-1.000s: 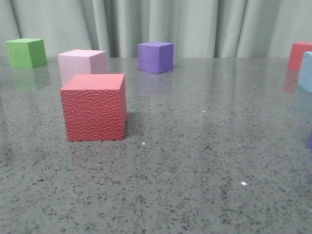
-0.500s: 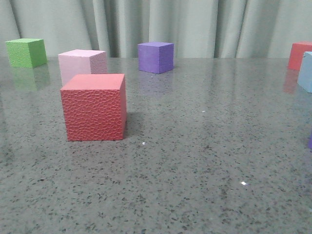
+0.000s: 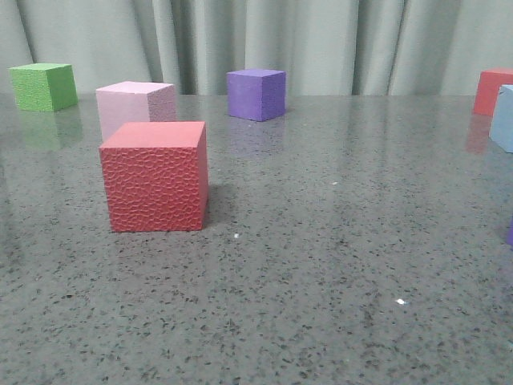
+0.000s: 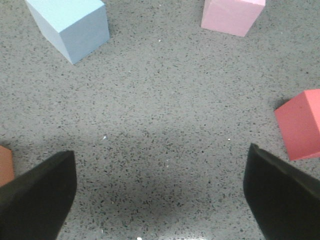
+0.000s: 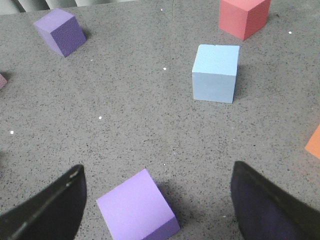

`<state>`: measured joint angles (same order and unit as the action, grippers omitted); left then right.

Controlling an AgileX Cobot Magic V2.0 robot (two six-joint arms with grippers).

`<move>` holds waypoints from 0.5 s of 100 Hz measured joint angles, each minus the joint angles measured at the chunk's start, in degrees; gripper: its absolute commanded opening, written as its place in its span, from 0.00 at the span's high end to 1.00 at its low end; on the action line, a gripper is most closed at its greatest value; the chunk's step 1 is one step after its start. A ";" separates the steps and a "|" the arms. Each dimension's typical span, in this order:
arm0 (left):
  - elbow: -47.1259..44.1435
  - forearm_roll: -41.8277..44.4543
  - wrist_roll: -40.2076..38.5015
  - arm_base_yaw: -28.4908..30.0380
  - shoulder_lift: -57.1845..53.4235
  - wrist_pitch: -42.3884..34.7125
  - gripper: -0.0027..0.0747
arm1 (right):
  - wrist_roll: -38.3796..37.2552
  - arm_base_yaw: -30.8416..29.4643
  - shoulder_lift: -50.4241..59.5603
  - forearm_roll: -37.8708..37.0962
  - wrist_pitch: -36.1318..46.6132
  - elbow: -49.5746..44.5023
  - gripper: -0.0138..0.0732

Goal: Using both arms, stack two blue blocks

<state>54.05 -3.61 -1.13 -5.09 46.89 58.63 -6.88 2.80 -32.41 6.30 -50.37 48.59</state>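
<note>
A speckled grey table (image 3: 321,265) runs back to a pale grey-green curtain (image 3: 321,40). Nearest in the front view stands a red cube (image 3: 154,176) with a pebbled face. Just behind it is a pale pink cube (image 3: 135,104), and a green cube (image 3: 43,86) sits further back to the left. A purple cube (image 3: 256,94) stands near the curtain at centre. Another red cube (image 3: 492,91) sits at the far right edge, partly cut off. The right wrist view shows a lilac cube (image 5: 137,212) and the corner of an orange cube (image 5: 314,142) at the frame edge.
</note>
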 measured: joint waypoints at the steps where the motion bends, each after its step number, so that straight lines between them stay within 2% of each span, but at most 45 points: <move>1: 0.00 0.15 0.00 0.00 0.00 0.00 0.14 | 0.00 0.00 0.00 0.00 0.00 0.00 0.14; 31: 0.00 0.65 0.00 0.00 0.00 0.00 0.14 | 0.00 0.00 -0.61 0.13 1.34 0.15 0.14; 50: 0.00 0.65 0.00 0.00 0.00 0.00 0.14 | -1.51 0.00 -6.16 -0.92 2.05 3.19 0.14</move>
<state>54.05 -2.95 -1.13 -5.09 46.89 58.63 -8.39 2.80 -38.57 5.39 -48.32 51.78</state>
